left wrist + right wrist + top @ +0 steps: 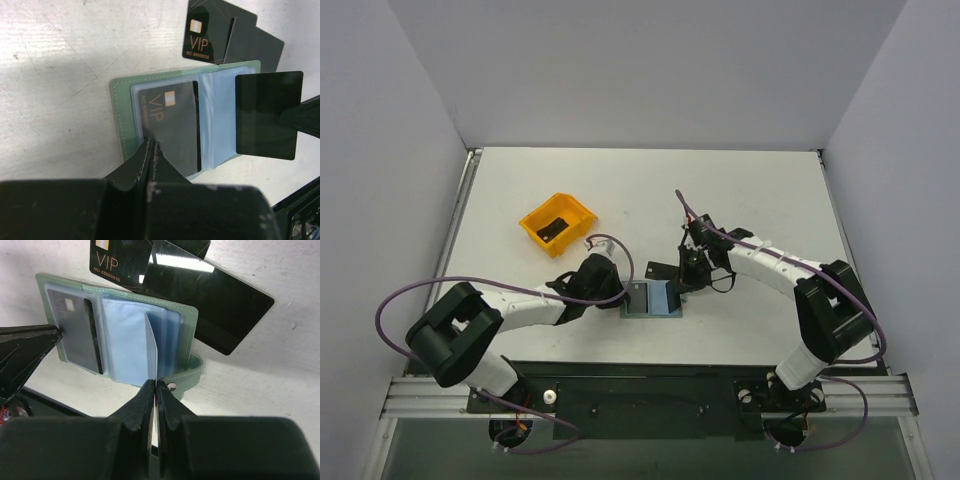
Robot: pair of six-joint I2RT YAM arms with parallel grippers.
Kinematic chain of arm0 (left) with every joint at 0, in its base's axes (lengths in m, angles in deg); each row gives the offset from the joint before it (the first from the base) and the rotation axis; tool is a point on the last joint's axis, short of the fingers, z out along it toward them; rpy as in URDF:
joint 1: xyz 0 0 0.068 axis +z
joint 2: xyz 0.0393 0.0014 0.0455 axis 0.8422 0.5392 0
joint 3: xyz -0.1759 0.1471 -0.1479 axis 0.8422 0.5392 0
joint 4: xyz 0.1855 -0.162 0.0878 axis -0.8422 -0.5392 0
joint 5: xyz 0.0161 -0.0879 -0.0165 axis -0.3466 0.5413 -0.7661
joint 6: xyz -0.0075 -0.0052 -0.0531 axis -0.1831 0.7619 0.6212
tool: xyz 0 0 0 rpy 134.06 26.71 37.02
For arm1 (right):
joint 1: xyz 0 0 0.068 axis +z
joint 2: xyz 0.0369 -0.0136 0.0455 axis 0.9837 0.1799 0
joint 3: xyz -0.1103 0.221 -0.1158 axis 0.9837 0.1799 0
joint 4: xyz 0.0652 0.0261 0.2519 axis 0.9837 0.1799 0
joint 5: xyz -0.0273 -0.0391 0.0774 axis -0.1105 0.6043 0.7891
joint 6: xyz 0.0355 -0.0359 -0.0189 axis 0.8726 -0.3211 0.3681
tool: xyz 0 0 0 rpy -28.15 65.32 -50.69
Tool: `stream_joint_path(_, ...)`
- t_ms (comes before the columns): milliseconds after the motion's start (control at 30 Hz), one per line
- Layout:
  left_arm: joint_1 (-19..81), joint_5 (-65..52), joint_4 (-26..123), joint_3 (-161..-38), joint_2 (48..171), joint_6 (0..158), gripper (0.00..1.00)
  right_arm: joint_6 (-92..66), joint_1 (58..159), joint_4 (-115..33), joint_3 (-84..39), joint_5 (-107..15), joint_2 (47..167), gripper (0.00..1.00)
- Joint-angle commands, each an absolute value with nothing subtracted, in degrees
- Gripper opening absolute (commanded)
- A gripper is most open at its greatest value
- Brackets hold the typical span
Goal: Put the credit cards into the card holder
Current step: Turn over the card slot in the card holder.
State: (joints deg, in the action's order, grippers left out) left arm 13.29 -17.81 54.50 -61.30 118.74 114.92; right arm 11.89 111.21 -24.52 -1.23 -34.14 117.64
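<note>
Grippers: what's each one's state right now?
Left gripper: shut, tips on the open sage-green folding card holder.
Right gripper: shut on a thin black rectangular credit card.

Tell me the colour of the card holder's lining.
Light blue card holder lining, best in right wrist view.

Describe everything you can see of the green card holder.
The card holder lies open on the white table, between the arms. Its sage-green cover looks leather-like, with pale-blue clear sleeves inside and a snap tab at one edge. A VIP card sits in one sleeve, where the shut left gripper presses. The right gripper holds a black card over the other half.
</note>
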Motion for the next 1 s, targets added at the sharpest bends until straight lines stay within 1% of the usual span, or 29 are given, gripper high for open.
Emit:
stream_joint_path(0,13.7,-17.4,58.6,-59.9,119.9,116.4,0.0,12.0,112.2,-23.6,-2.3,-35.6,119.4,0.0)
stream_joint_path(400,13.6,-17.6,57.9,-58.9,119.1,117.1,0.0,14.5,112.9,-28.4,-0.4,-33.1,122.1,0.0)
stream_joint_path(733,13.6,-22.5,47.4,-66.2,111.1,113.0,0.0,16.0,112.8,-32.9,1.7,-30.7,123.1,0.0)
stream_joint_path(867,12.8,-20.3,49.2,-68.8,110.8,110.6,0.0,16.2,112.8,-33.3,2.1,-30.7,123.3,0.0)
stream_joint_path(967,10.7,-18.3,52.8,-70.3,114.0,109.0,0.0,16.2,112.8,-33.8,2.2,-30.8,123.6,0.0)
